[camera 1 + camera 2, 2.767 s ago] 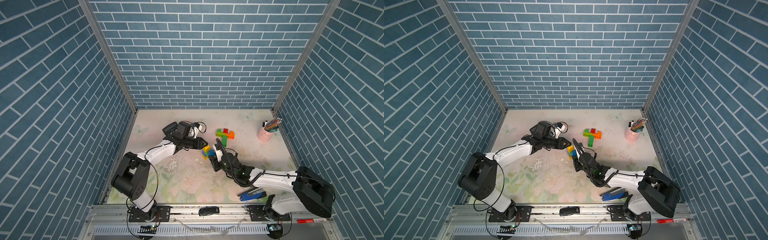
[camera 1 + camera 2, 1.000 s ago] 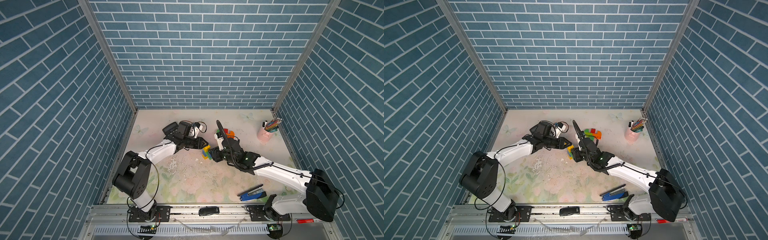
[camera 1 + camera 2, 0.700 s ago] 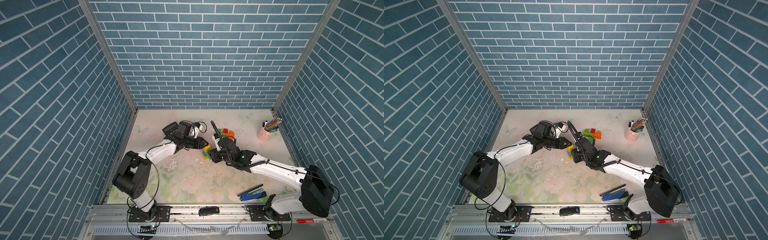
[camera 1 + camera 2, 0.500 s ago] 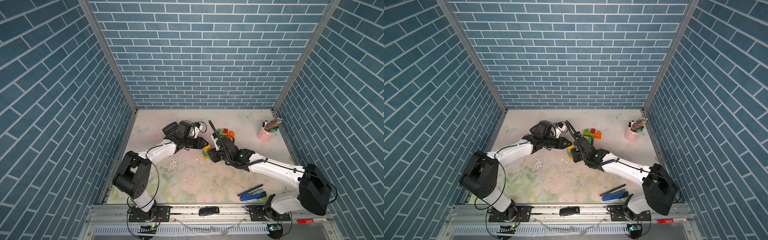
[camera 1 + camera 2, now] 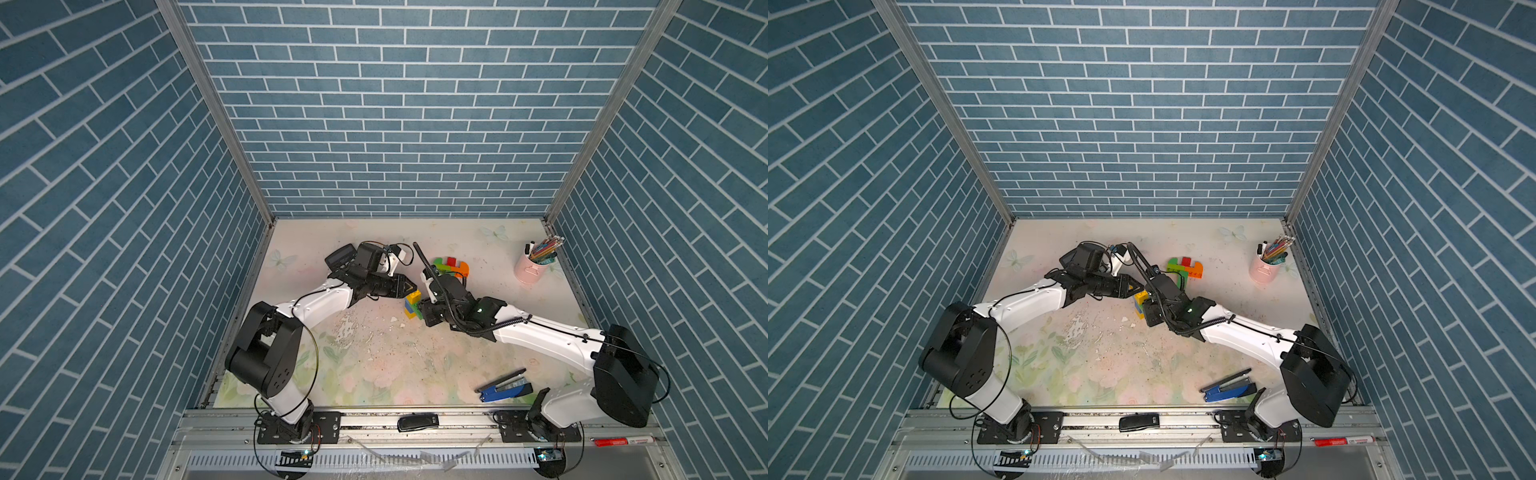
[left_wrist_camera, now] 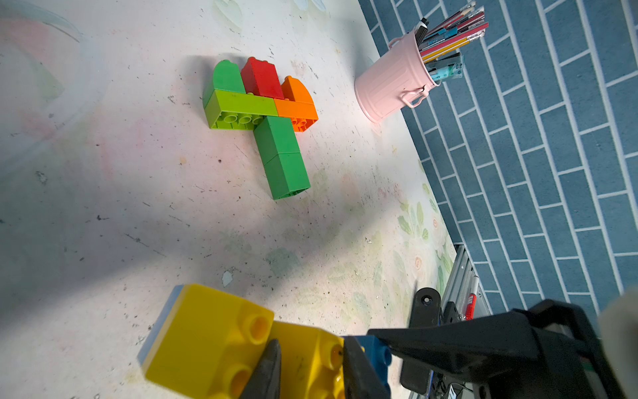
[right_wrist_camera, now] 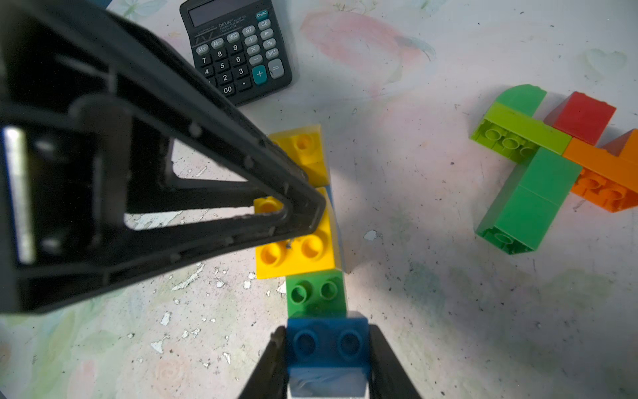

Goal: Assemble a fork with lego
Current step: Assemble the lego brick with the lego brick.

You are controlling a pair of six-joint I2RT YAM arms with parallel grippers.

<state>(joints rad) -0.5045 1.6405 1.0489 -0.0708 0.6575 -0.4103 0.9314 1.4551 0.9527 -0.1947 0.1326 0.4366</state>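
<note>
A short run of joined lego is held up above mid-table [image 5: 412, 305] [image 5: 1140, 304]. In the right wrist view it reads yellow brick [image 7: 307, 152], yellow brick [image 7: 297, 252], green brick [image 7: 316, 293], blue brick [image 7: 328, 342]. My left gripper [image 6: 310, 342] [image 5: 409, 286] is shut on a yellow brick [image 6: 307, 362]. Facing it from the other end, my right gripper [image 7: 327, 331] [image 5: 424, 309] is shut on the blue brick. A flat fork head of green, red, orange and lime bricks with a green stem [image 5: 451, 266] [image 6: 266, 114] [image 7: 545, 162] lies apart, farther back.
A black calculator [image 7: 238, 48] [image 5: 340, 257] lies behind my left arm. A pink cup of pens [image 5: 536, 266] [image 6: 397, 83] stands at the back right. A blue stapler [image 5: 505, 386] lies near the front right edge. Blue brick walls close in three sides.
My right gripper has turned a little at the brick run, and its jaws have closed on the blue brick. My left gripper has kept its hold and place.
</note>
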